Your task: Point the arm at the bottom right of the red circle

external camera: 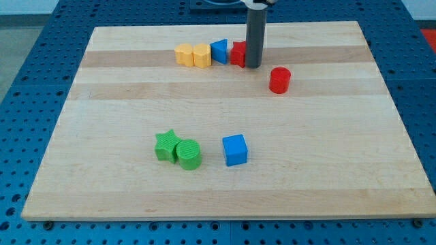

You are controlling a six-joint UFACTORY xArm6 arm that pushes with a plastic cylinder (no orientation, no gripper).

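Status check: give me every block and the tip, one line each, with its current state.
my tip: down on the board, against the partly hidden red block, up-left of the red circle.
red circle: upright, standing alone.
blue triangle: in the top row.
two yellow blocks: side by side, touching.
green star: touching green cylinder.
blue cube: alone.

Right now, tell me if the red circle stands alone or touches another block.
Alone. The red circle stands apart, bare board all round; my tip is up-left of it, beside the red block.
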